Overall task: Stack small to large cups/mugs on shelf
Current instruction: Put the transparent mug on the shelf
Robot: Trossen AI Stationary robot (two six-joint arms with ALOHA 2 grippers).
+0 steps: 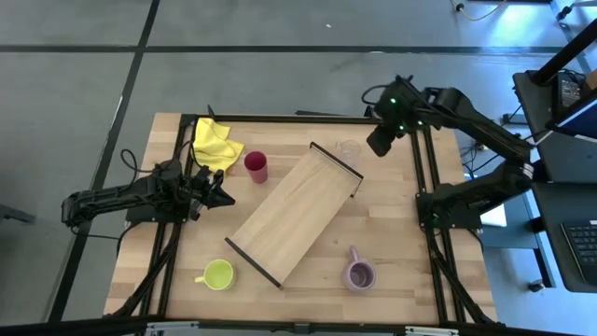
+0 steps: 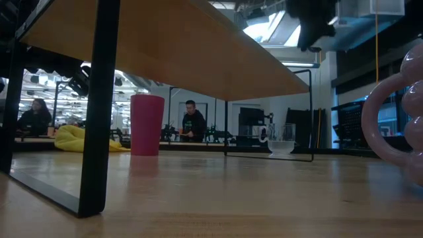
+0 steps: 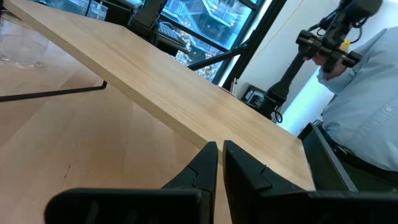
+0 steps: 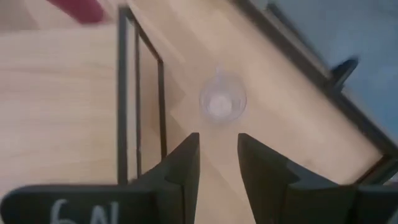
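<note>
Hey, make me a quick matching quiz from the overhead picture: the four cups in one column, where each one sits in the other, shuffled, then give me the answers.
Things:
1. dark red tumbler
2. lime-yellow mug
3. lilac mug
4. clear glass cup

Places:
A. under the right gripper, by the shelf's far end rail
B. next to the yellow cloth
C. near edge of the table, on the right arm's side
D. near edge of the table, on the left arm's side

Pairs: 1-B, 2-D, 3-C, 4-A

A long light-wood shelf [image 1: 292,213] lies diagonally; a dark red tumbler [image 1: 256,166], a lime-yellow mug [image 1: 218,274] and a lilac mug [image 1: 359,274] stand upright around it.
</note>
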